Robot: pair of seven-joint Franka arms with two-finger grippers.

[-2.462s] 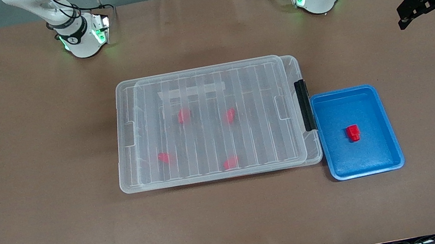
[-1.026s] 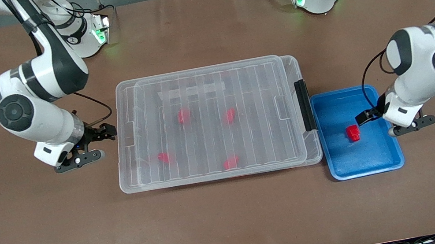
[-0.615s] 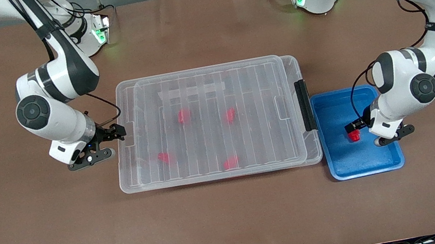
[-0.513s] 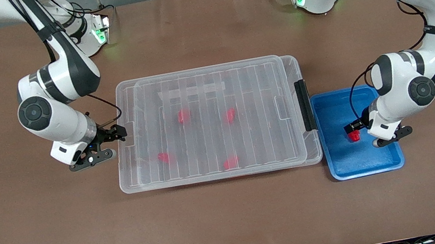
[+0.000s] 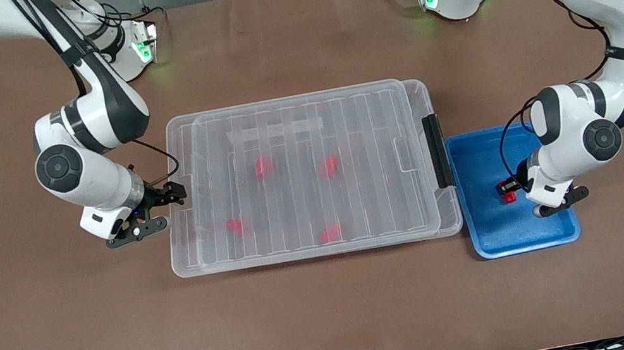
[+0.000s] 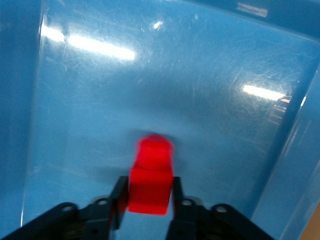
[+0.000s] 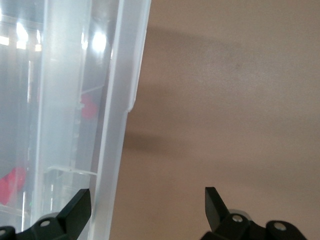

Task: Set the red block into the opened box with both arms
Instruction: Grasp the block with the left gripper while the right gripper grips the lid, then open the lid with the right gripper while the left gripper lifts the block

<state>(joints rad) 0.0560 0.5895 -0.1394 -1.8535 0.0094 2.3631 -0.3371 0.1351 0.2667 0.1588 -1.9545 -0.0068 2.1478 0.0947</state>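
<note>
Gripper of the right arm (image 5: 169,206): spread wide, low at the short end of the box (image 5: 313,253) toward the right arm's end of the surface. In the right wrist view the box's rim runs between its jaws, not yet clamped. Since half a second ago this arm has crept a little closer to that rim.

Box: the ribbed clear lid (image 5: 304,131) lies flat on top, so it looks unopened. Four red pieces (image 5: 263,166) show through it. The black latch (image 5: 436,150) is at the end beside the blue tray (image 5: 489,233).

Red block (image 5: 509,196): in the blue tray, at the left arm's end of the surface. The left gripper (image 5: 506,189) is pressed together on it, its fingers (image 6: 120,192) against the two flat sides of the wider body and the narrow stub pointing away. A second ago these jaws stood spread beside the block; now they pinch it, with the block apparently resting on the tray floor.

Handling, as a judgement: small, stiff and light, with smooth plastic faces that could slip or twist under an off-centre pinch. The flat sides of the body are the right hold, not the stub. The lid must come up before the block can go in.
</note>
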